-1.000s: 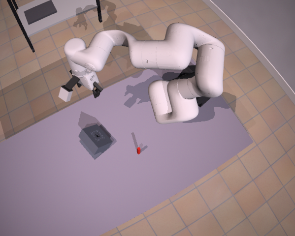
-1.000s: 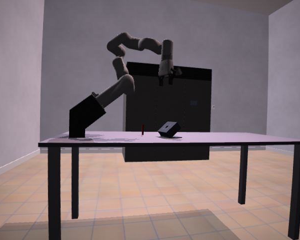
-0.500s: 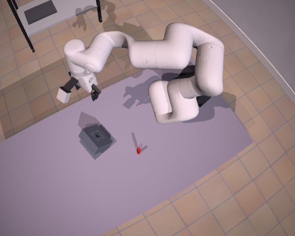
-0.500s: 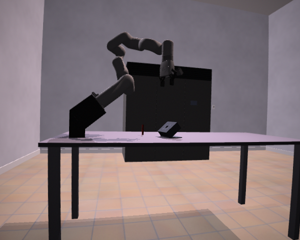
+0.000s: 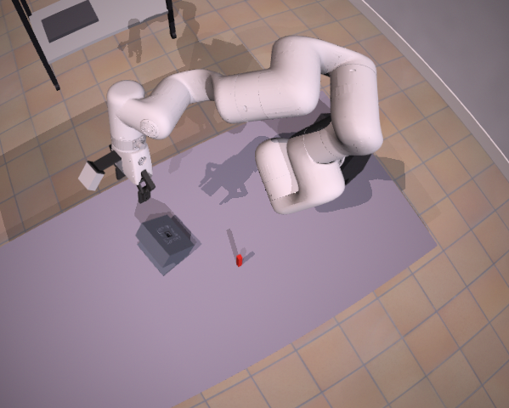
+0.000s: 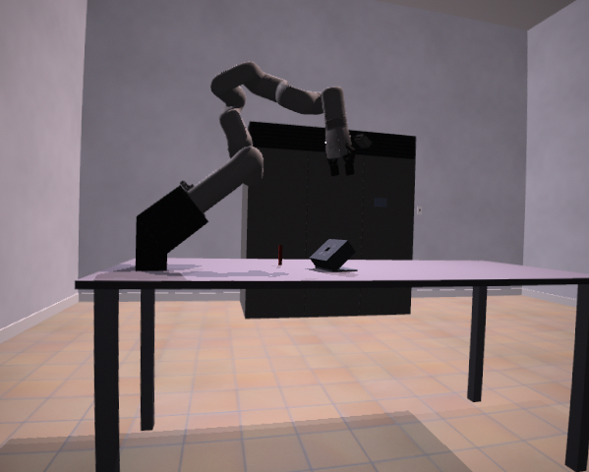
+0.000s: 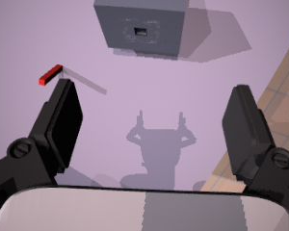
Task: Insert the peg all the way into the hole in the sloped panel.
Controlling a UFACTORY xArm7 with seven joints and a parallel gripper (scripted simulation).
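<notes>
Wrist view: gripper (image 7: 154, 125) spread wide, empty, high above table (image 7: 183, 90). Peg (image 7: 51, 75) stands upright left of block (image 7: 141, 15); likely light, rigid, best pinched mid-shaft below its red tip.

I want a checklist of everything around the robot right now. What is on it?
Surface: pale lilac table top on dark legs.
Job's things: small red peg standing upright, apart from the dark grey sloped block with its square hole.
Clutter: nothing seen.
Grippers: black two-finger gripper open, empty, high above the table.
Cables: nothing seen.
Surroundings: black cabinet, tan tiled floor, grey walls.
</notes>
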